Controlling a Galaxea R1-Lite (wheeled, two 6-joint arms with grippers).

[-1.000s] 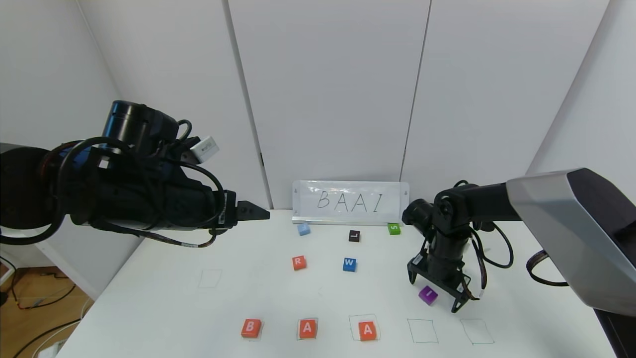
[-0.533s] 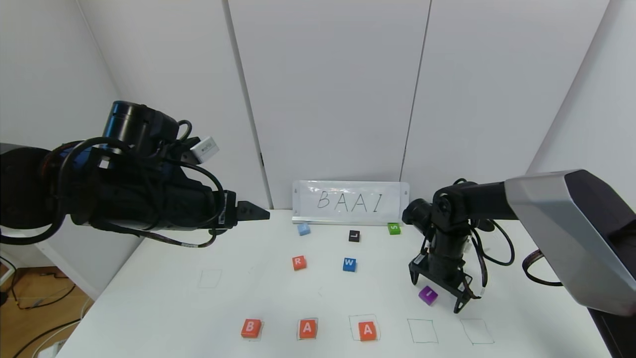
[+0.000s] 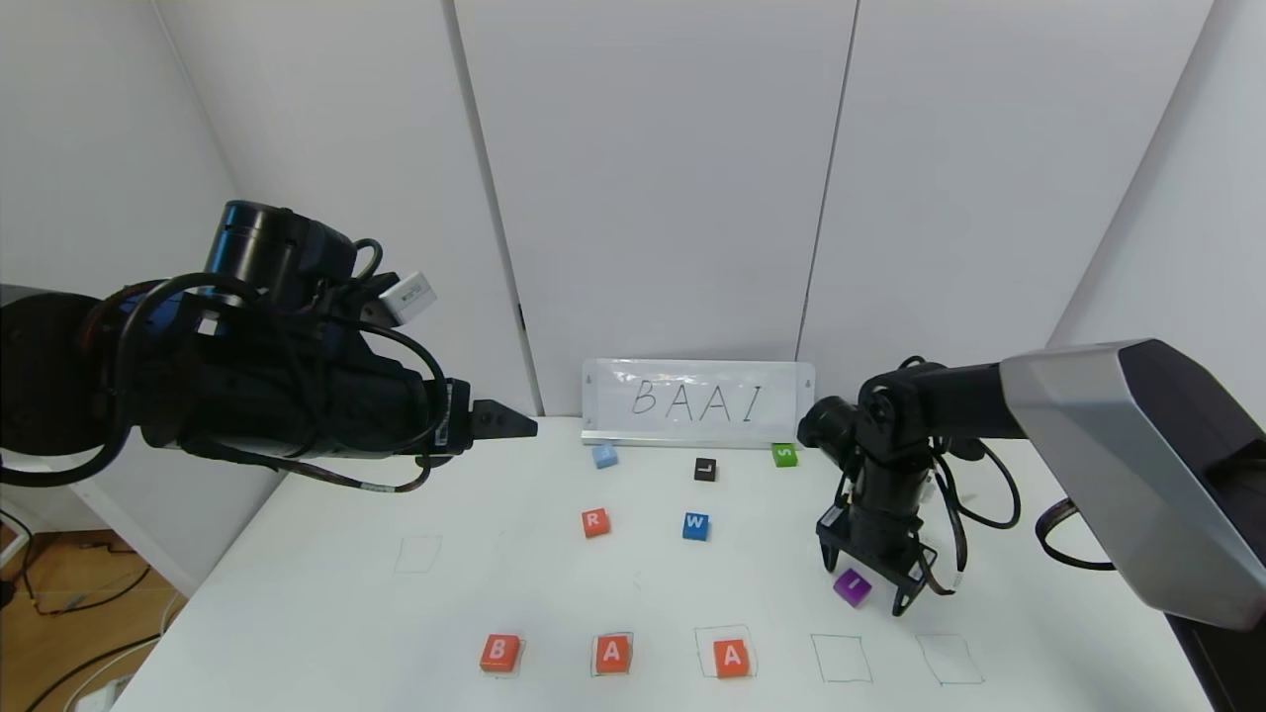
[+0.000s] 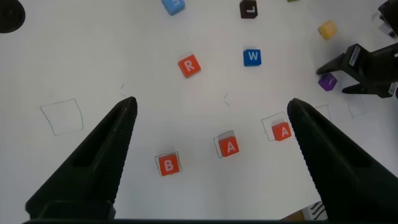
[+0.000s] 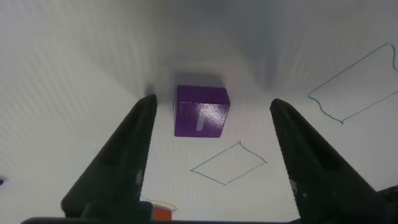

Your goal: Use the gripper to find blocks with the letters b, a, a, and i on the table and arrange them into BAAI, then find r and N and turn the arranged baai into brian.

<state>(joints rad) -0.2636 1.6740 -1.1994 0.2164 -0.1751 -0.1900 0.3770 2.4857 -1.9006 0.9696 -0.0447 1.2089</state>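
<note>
The right tool [image 3: 866,580] stood low over the worktop [image 3: 326,613], its jaws apart and straddling the purple I block [image 3: 852,586]. In the right wrist view the block [image 5: 200,111] sat nearer one finger [image 5: 122,163] than the other, seemingly with a sliver of gap on each side, though the shadow there made contact hard to rule out. Just nearer the robot than the tool lay two empty pen-drawn squares [image 3: 841,658], and beyond those, toward the left arm, the row of orange-red blocks: A [image 3: 731,657], A [image 3: 612,653] and B [image 3: 499,652]. Farther from the tool, toward the back, sat the R block [image 3: 594,522], a blue W block [image 3: 695,526], a black L block [image 3: 704,469], a green S block [image 3: 784,455] and a pale blue block [image 3: 604,455] whose letter could not be read. A yellow block [image 4: 327,28] showed only in the left wrist view, hidden behind the right arm from the head. The left tool [image 4: 211,155] hung high, wide open and holding nothing.
</note>
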